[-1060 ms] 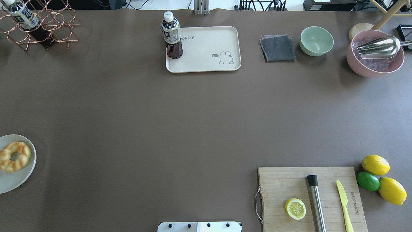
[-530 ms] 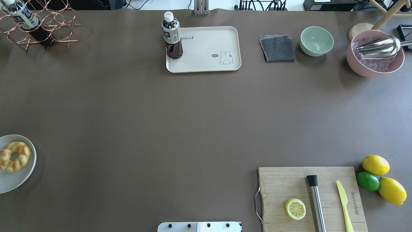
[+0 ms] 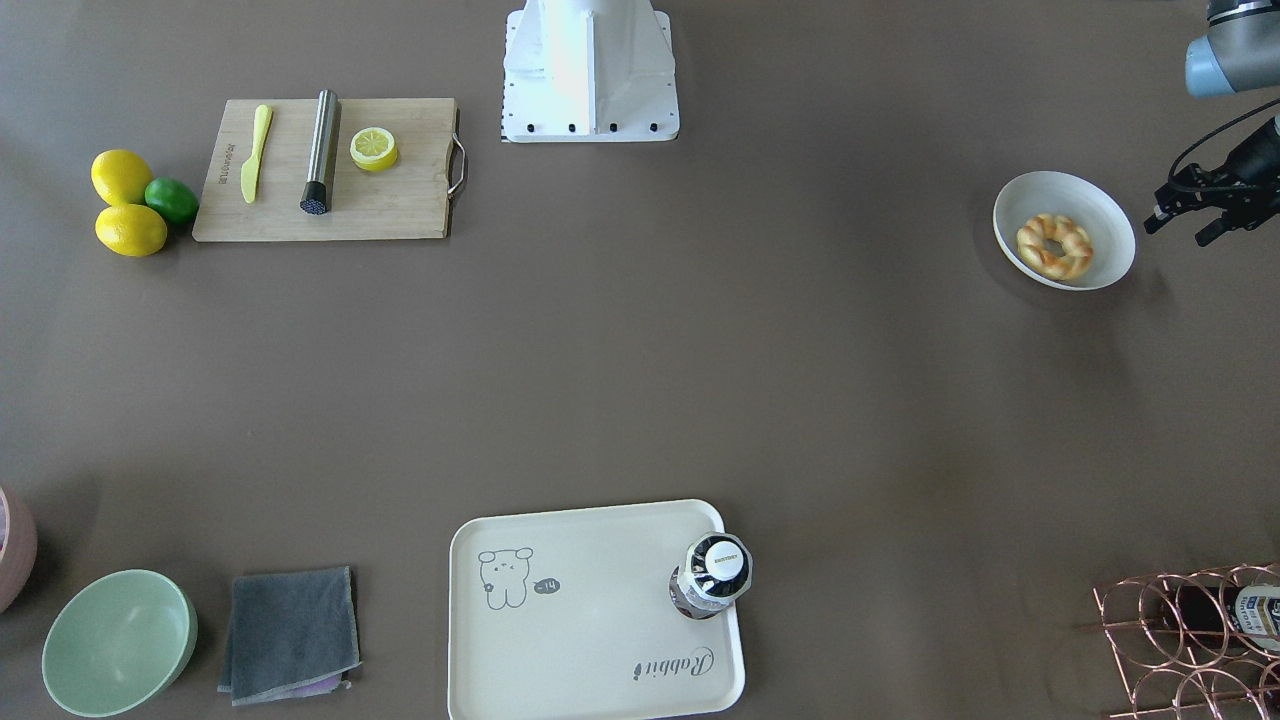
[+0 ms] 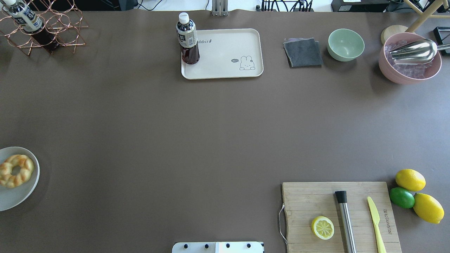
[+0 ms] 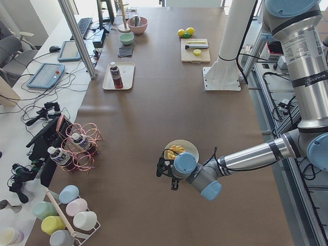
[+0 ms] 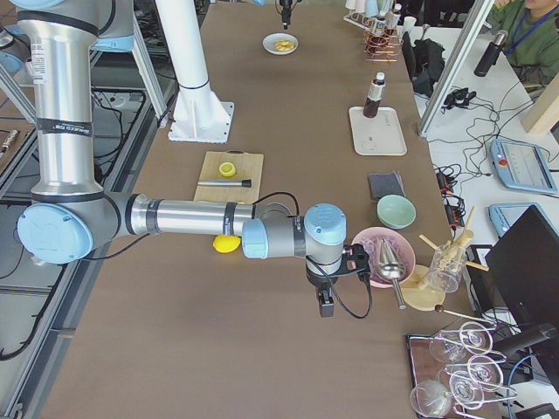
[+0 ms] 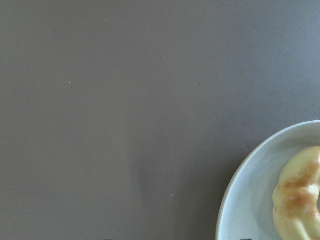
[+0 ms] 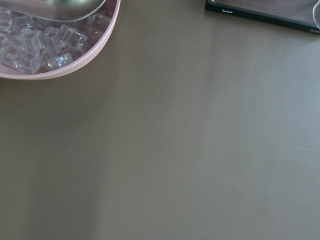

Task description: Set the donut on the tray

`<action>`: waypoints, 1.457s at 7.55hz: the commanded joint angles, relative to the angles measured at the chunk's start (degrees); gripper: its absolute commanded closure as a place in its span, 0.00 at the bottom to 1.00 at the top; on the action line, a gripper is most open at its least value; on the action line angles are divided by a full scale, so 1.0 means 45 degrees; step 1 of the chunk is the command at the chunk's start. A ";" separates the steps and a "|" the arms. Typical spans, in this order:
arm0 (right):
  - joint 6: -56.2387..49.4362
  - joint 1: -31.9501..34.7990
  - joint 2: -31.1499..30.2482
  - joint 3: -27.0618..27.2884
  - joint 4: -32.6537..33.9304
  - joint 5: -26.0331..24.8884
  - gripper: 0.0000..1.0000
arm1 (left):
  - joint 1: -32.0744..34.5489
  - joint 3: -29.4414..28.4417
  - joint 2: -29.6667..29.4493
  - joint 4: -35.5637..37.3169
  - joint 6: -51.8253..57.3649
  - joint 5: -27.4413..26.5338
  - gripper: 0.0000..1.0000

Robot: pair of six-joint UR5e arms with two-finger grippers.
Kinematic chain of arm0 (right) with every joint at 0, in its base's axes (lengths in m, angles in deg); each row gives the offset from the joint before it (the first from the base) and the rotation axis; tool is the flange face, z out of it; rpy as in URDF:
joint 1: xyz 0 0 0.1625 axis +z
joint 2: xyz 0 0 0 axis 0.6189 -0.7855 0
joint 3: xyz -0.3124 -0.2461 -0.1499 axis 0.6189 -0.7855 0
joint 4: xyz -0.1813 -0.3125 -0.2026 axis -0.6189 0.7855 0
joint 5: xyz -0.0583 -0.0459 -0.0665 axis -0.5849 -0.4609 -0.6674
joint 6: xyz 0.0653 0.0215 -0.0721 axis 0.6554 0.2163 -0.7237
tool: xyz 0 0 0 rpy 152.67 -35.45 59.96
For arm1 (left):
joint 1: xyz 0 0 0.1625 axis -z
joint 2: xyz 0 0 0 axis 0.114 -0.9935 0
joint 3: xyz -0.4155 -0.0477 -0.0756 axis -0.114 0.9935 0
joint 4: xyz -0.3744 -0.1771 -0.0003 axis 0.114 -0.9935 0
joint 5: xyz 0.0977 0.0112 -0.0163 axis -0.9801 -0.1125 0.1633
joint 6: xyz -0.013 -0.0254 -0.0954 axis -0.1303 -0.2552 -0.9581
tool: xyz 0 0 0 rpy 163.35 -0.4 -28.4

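Donut (image 4: pixel 15 171): flat, hole up, in round white bowl (image 4: pixel 21 196) at desk's (image 4: pixel 175 140) left edge, robot's side. Not on tray (image 4: pixel 225 52). Tray well apart, at desk's far side approx mid-width, rabbit drawing + "Rabbit" script showing. 1 dark drink bottle (image 4: pixel 187 38) upright on tray's left part.

Left gripper (image 3: pixel 1178 232): just beside bowl, on its outer side, clear of bowl and donut; fingers apart, holding nothing. Left wrist cam: only bowl rim + bit of donut in lower-right corner, otherwise desk.

Right gripper (image 6: pixel 325 304): at desk's opposite end, near pink bowl (image 4: pixel 393 75) w/ ice cubes + metal scoop (image 4: pixel 413 52). Fingers wide apart, holding nothing.

Elsewhere: wooden cutting board (image 4: pixel 309 200) w/ lemon half (image 4: pixel 322 227), steel rod, yellow knife; 2 lemons + 1 lime just beside it. Grey cloth (image 4: pixel 303 52) and green bowl (image 4: pixel 346 44) right of tray. Copper wire rack (image 4: pixel 59 28) w/ 2 bottles at far-left corner.
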 commanded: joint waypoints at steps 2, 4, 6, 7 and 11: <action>0.0033 -0.0017 -0.0058 0.0002 -0.0013 0.0026 0.00 | -0.1094 -0.0653 -0.0077 -0.1887 -0.1523 -0.0027 0.29; 0.0053 -0.0017 -0.0058 -0.0017 -0.0013 0.0026 0.00 | -0.1253 -0.1009 -0.0233 -0.2286 -0.1546 -0.0027 0.37; 0.0324 -0.0114 0.0000 0.0041 -0.0013 0.0065 0.00 | -0.1253 -0.0990 -0.0253 -0.2286 -0.1566 0.0050 0.58; 0.0636 -0.0308 0.0058 0.0080 -0.0032 0.0065 0.00 | -0.1253 -0.0971 -0.0273 -0.2305 -0.1566 0.0090 0.75; 0.0854 -0.0583 0.0098 0.0081 -0.0032 0.0046 0.00 | -0.1253 -0.0971 -0.0370 -0.2305 -0.1566 0.0109 0.88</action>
